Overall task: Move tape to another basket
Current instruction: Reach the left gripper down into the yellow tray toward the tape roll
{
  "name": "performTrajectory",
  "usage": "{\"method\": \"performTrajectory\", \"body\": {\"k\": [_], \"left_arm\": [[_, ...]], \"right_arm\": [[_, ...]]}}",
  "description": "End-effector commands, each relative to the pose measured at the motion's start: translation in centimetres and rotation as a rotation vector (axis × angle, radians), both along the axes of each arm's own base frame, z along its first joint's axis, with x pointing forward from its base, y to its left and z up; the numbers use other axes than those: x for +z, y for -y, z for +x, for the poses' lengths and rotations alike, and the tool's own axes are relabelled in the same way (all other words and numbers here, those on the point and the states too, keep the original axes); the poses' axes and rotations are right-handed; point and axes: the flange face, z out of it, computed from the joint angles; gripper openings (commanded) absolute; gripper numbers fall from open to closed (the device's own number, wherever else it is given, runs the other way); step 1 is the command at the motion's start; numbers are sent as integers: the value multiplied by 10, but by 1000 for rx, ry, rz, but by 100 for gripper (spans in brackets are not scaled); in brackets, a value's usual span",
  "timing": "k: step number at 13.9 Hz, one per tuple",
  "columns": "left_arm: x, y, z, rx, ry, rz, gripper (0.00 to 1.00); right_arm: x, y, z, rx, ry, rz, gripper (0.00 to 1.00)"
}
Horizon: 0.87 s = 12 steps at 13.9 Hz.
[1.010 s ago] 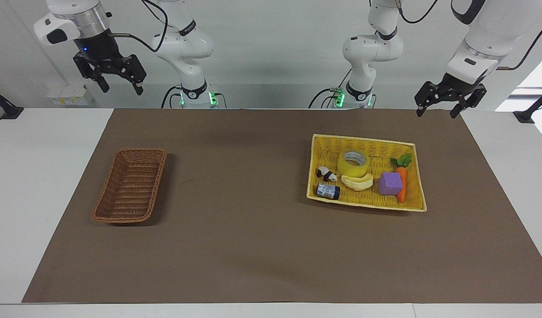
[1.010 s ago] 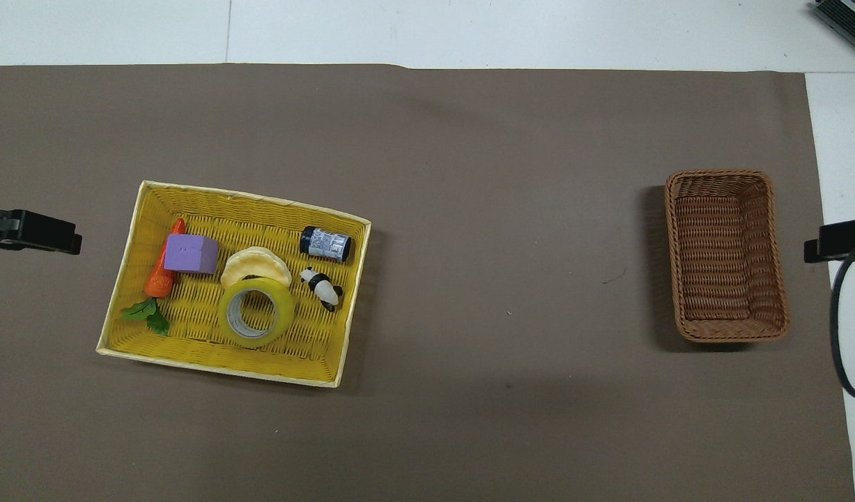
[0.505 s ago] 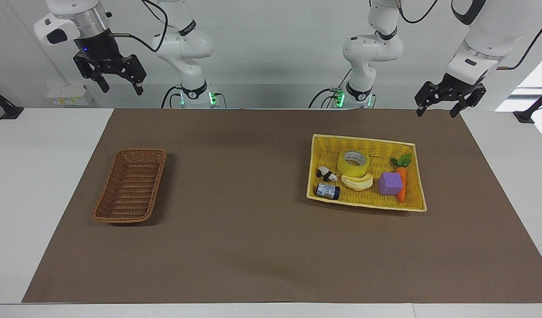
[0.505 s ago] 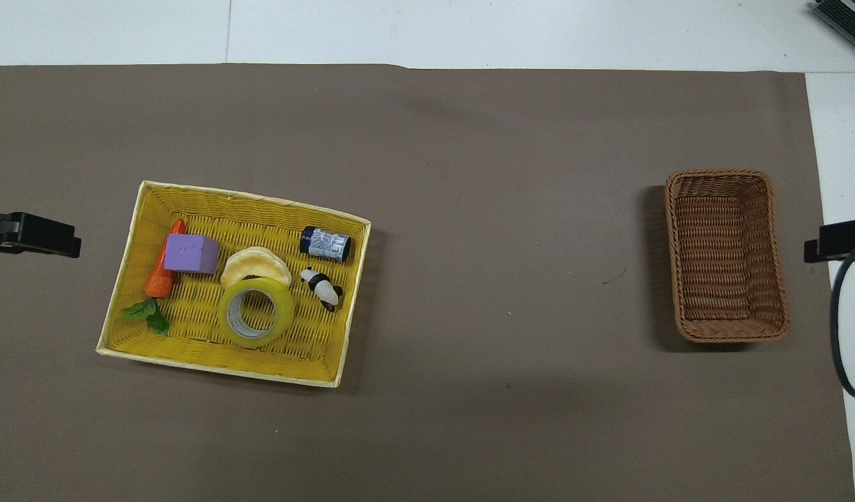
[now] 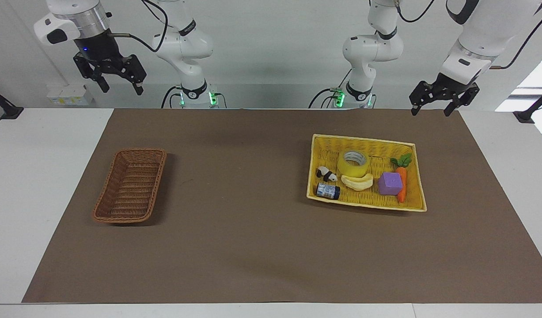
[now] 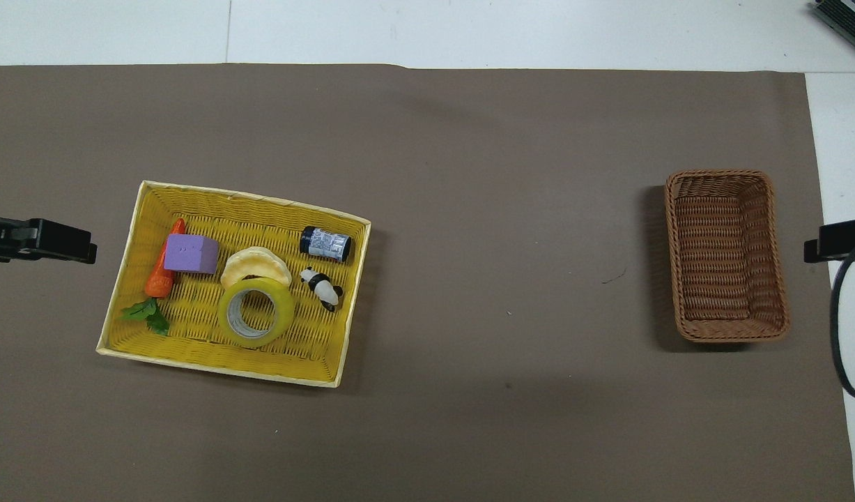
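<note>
We see the tape [image 5: 354, 163] lying in the yellow basket [image 5: 414, 176], near its robot-side wall. Wide bare mat [image 5: 240, 176] separates it from the brown basket [image 5: 130, 185]. Left gripper [image 5: 431, 108] and right gripper [image 5: 119, 86] both hang high, fingers spread, holding nothing.

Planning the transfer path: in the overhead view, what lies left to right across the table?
carrot → purple block → tape → panda figure → brown wicker basket.

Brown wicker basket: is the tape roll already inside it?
No: the brown wicker basket holds nothing, and the tape lies in the yellow basket beside the banana.
</note>
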Motion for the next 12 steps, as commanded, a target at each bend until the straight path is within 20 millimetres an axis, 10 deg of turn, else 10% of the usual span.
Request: {"method": "performTrajectory", "body": {"k": [1, 12], "left_arm": [[-12, 10, -15, -8, 25, -34, 100], [-113, 20, -30, -116, 50, -126, 100]], "right_arm": [[0, 4, -1, 21, -3, -5, 100], [0, 4, -1, 21, -3, -5, 100]]}}
